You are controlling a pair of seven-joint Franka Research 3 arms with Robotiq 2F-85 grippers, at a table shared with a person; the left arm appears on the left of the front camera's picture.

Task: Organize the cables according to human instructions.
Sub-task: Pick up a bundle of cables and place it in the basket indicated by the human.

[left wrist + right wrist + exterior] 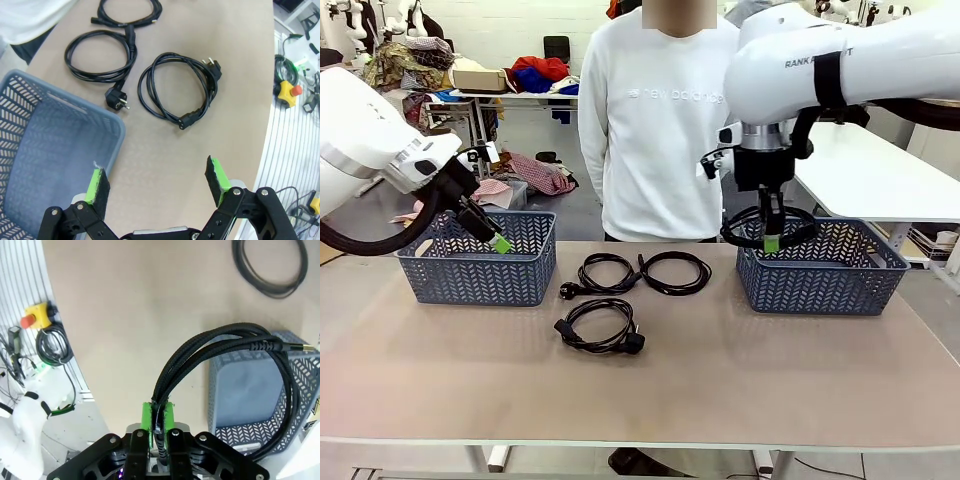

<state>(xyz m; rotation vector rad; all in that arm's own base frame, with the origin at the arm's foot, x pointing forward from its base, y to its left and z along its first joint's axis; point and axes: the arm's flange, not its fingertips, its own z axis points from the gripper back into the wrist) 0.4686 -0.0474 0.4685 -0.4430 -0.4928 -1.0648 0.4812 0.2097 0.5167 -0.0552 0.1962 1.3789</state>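
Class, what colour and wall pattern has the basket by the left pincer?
The basket is blue-grey with herringbone cut-outs; best in front view.

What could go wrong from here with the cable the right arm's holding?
1. The held cable in the shut right gripper hangs across the right basket's left wall; released here, part of the loop may drape over the rim or fall outside.
2. The far-left coil and far-right coil appear to touch; lifting one could drag the other.
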